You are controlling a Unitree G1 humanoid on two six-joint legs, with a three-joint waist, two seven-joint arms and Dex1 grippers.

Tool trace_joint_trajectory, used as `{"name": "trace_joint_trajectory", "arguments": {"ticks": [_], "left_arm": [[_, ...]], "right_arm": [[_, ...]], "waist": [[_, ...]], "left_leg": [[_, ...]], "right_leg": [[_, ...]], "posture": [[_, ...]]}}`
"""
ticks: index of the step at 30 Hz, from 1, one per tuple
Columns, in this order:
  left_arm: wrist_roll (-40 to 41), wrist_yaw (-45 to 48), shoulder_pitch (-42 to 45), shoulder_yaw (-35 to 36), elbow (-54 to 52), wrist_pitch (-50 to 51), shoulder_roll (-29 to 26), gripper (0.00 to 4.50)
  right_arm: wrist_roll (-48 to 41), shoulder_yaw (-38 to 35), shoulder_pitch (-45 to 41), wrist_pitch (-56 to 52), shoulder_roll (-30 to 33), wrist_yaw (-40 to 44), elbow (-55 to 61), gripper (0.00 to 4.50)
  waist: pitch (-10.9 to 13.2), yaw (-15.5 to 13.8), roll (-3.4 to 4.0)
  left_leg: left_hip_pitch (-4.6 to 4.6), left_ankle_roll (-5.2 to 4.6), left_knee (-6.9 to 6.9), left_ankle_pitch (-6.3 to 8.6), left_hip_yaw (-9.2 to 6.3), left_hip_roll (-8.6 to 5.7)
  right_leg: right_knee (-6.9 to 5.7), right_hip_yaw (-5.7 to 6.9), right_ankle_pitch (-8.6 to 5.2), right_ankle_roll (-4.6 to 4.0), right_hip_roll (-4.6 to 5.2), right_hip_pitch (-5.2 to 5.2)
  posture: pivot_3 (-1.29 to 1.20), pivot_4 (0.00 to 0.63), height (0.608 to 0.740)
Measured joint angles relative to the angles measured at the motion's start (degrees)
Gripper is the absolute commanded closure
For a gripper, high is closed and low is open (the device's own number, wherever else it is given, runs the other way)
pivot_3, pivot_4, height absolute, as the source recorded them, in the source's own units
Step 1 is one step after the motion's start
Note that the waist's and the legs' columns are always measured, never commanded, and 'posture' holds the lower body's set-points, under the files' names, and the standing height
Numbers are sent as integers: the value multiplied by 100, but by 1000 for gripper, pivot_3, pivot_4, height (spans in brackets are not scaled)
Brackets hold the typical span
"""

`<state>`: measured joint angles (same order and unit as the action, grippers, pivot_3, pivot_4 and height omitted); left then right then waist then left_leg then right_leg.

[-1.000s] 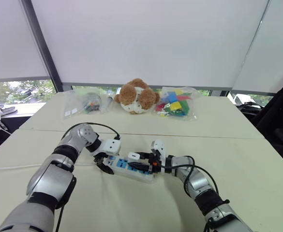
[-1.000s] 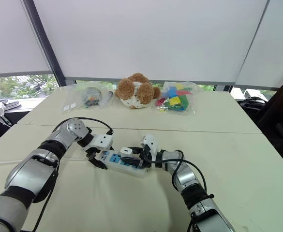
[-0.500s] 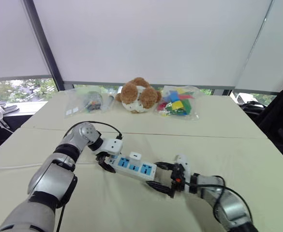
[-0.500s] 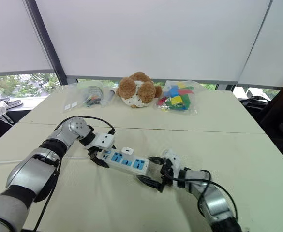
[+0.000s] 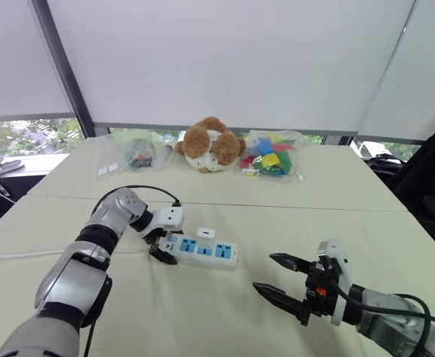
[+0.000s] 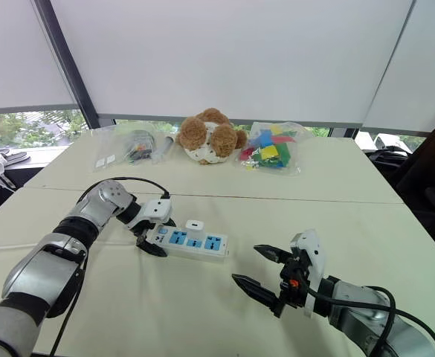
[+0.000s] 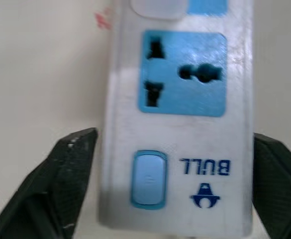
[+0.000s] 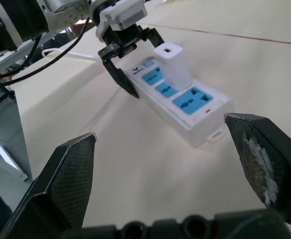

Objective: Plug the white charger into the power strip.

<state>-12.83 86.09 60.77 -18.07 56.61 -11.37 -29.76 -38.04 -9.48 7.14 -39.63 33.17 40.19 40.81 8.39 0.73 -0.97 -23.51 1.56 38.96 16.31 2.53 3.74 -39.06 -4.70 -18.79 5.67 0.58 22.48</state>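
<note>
Across the worktop (image 5: 351,216), the big change is the right arm. A second ago its end effector was down on the power strip (image 5: 202,249). Now the right end effector (image 5: 264,272) is pulled back toward us and well apart from the strip, with its fingers spread wide and nothing between them.

The strip itself has swung a little since then and now lies flatter across the worktop. The left end effector (image 5: 160,248) grips its switch end, with a finger (image 7: 65,169) close against each long side, so we read it as bracing the strip.

The white charger (image 5: 205,233) stands upright on the strip's top face, just past the first blue socket from the switch end, and nothing touches it.

We judge that the plugging is done, or very nearly. We cannot tell whether the prongs are fully seated. What seems left is for the left end effector to let go.
</note>
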Motion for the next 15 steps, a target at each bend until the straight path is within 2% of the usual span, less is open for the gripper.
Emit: {"name": "trace_joint_trajectory", "arguments": {"ticks": [5,9,13,14,15], "left_arm": [[642,105,-382,588,-1229,862,-516,67],[1211,66,-1093,1031,-2549,2013,-909,67],[2039,-441,-2522,1789,-4389,3930,-1144,67],[2298,-730,-3165,2128,-5123,4505,-1183,67],[2400,-844,-3475,2231,-5386,4743,-1192,67]], "right_arm": [[-18,-53,314,28,170,2,-8,0],[27,-115,578,148,176,0,-54,0],[223,-89,678,354,159,-47,-385,0],[252,-82,673,398,119,-84,-449,0],[277,-109,708,429,95,-112,-474,0]], "waist": [[20,11,-2],[24,21,4],[27,34,9],[27,46,9],[28,38,10]], "left_leg": [[-3,0,-3,0,1,3],[1,0,-4,0,2,7],[5,1,-4,0,-7,12],[5,1,-5,0,-9,14],[8,1,-6,0,-9,15]], "right_leg": [[0,0,0,0,1,5],[-1,-1,-1,0,1,3],[-5,-5,-2,-1,4,3],[-4,-6,-2,-2,6,5],[-5,-7,-3,-2,8,1]], "posture": [[0,150,739],[0,150,739],[0,150,739],[0,150,739],[0,150,739]]}}
